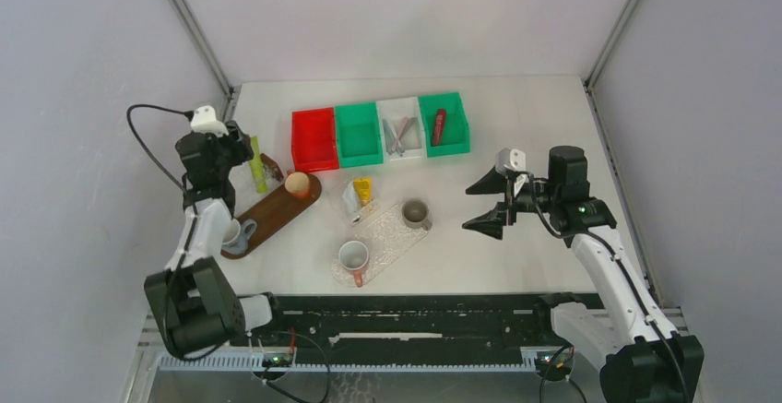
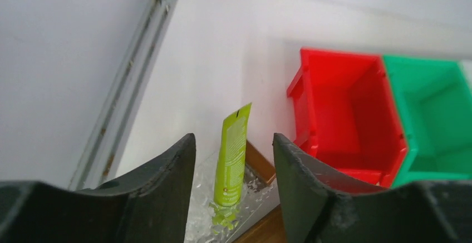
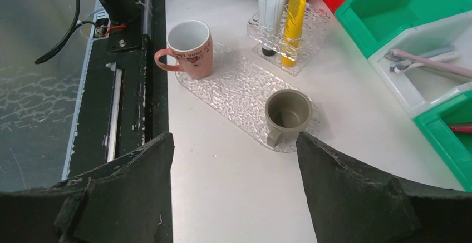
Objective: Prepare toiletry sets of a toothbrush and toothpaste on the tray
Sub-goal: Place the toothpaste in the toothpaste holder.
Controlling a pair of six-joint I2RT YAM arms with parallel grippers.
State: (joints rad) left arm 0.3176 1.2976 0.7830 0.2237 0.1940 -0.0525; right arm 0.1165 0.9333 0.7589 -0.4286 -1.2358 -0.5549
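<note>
- The left gripper (image 2: 234, 140) is hanging spread, jaws short of the green tube (image 2: 232, 159), not touching it.
- The green tube is standing upright in a clear holder (image 2: 197, 209) at the wooden tray's (image 1: 277, 207) far end.
- The right gripper (image 3: 234, 137) is hovering wide open above the worktop (image 3: 234, 198) near the grey cup (image 3: 286, 112).
- A yellow tube (image 3: 293, 20) is standing on the clear tray (image 3: 234, 93); toothbrushes (image 3: 428, 64) are lying in the white bin (image 3: 401, 84).

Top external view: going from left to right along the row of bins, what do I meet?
Red bin, empty → first green bin, empty → white bin with toothbrushes → second green bin with a red tube.
</note>
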